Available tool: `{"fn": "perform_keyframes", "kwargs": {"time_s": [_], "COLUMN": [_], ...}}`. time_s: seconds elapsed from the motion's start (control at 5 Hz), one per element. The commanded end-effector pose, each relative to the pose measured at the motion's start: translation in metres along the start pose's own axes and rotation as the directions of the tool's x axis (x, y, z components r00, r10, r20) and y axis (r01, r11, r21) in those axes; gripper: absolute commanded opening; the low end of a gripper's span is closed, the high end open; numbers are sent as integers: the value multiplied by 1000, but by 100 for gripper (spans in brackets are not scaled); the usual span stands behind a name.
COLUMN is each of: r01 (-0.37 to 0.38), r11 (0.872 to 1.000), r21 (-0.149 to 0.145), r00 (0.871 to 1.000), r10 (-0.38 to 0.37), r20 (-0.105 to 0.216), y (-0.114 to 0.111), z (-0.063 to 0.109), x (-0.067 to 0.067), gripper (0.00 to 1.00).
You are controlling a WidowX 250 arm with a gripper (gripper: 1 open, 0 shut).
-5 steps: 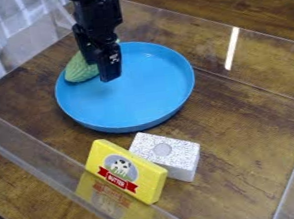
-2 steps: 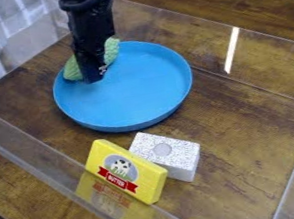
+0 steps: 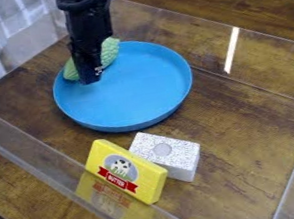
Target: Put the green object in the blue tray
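The blue tray (image 3: 147, 86) lies on the wooden table, left of centre. The green object (image 3: 108, 52), a small light-green bumpy lump, sits at the tray's far-left rim. My black gripper (image 3: 90, 74) points straight down onto it, and its fingers are in front of the lump. Green shows on both sides of the fingers, and the lump's middle is hidden behind them. Whether the lump is off the tray floor I cannot tell.
A yellow box (image 3: 126, 170) and a white patterned box (image 3: 167, 154) lie side by side near the front of the table. Clear plastic walls (image 3: 35, 160) run along the table's front and left edges. Bare wood (image 3: 247, 79) lies right of the tray.
The fingers have moved left in front of the green object. A second ago it showed only at their left; now it bulges out on both sides of them.
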State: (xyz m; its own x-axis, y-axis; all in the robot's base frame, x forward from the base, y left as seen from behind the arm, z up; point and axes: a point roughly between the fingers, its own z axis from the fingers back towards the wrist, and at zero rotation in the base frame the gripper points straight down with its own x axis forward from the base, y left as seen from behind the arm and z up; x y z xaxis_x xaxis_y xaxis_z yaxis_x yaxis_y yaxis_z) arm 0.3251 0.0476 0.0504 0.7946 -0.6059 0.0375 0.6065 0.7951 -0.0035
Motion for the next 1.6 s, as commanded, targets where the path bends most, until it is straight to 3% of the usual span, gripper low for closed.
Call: {"fn": "perform_keyframes", "kwargs": {"time_s": [0.0, 0.8, 1.0, 1.4], "r01": [-12, -6, 1, 27], "r11": [998, 998, 998, 997], "r21": [59, 68, 70, 72], "r00": [999, 1000, 1000, 999], "r10": [9, 4, -3, -28], "r20": [45, 22, 19, 19], "y": [9, 8, 8, 9], "z": [28, 50, 47, 35], "x": [-4, -17, -17, -10], "gripper": [0, 0, 100, 100]}}
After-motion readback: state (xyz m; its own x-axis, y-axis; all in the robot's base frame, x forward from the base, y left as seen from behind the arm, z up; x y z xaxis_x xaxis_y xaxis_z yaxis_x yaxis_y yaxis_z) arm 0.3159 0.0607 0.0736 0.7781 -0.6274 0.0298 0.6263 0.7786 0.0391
